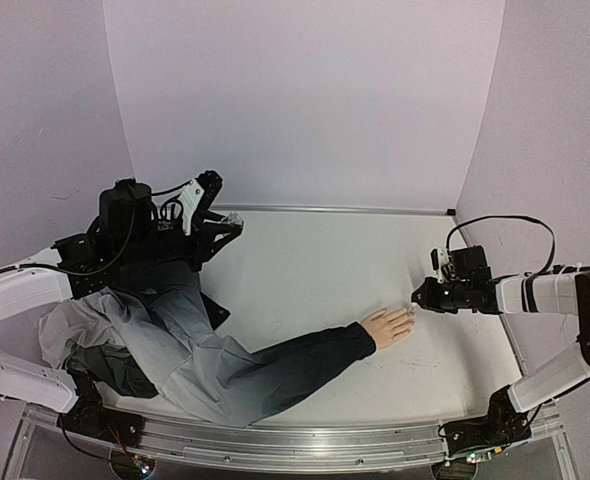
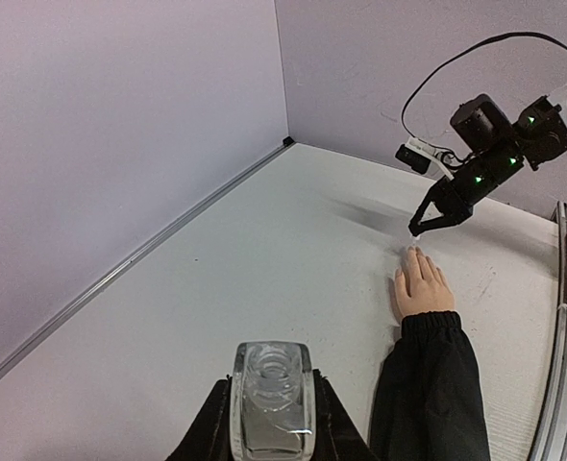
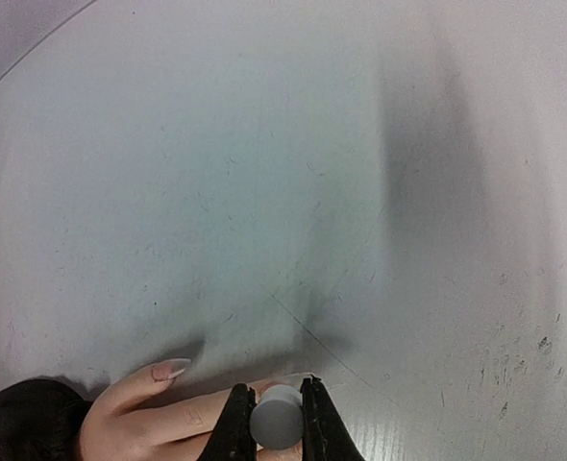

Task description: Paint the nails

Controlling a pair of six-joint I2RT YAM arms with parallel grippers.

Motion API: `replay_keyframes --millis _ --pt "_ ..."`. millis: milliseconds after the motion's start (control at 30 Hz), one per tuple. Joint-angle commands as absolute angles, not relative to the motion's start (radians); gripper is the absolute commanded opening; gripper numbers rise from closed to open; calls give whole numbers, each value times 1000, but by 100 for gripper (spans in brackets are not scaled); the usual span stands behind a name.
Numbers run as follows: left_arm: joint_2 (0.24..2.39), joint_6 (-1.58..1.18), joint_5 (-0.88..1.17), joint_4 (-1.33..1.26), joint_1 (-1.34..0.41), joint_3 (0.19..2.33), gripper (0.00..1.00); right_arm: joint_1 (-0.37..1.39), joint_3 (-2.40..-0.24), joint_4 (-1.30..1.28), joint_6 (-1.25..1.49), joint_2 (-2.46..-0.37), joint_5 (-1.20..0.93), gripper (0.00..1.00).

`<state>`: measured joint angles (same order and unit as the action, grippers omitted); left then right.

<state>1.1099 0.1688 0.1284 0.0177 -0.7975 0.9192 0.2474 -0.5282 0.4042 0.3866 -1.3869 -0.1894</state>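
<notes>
Toward the desk's near-right edge, a dark sleeve (image 1: 305,360) ends in the mannequin hand (image 1: 388,327). Its nails (image 3: 171,368) (one shows pinkish) lie under the right gripper (image 1: 417,297), which is clamped on a small grey cap (image 3: 276,424). By the far edge, on the left, the left gripper (image 1: 233,220) pinches a clear bottle (image 2: 272,394).

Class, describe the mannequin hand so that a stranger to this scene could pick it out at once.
On the white table, a dark sleeve runs from the heap of grey clothing on the left towards the right gripper. The mannequin hand lies flat at the sleeve's end, the only pale peach, fingered thing there, close by that gripper's tips.
</notes>
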Motion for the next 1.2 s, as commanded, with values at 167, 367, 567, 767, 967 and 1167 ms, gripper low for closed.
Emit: replay_keyframes --millis 167,367,567,767,967,1167 --pt "1081 187 129 -18 -793 916 0 245 -534 457 409 -1367 -82 0" --pt "1085 189 131 -18 -793 918 0 245 -549 451 412 -1377 -48 0" --pt "1080 187 135 -18 -793 919 0 245 -562 416 384 -1328 -106 0" --pt "1072 184 143 -18 -793 917 0 245 -552 397 382 -1304 -216 0" --pt "1067 181 146 -18 -793 917 0 245 -552 397 379 -1330 -216 0" --pt "1071 181 146 -18 -793 917 0 246 -560 395 386 -1356 -190 0"
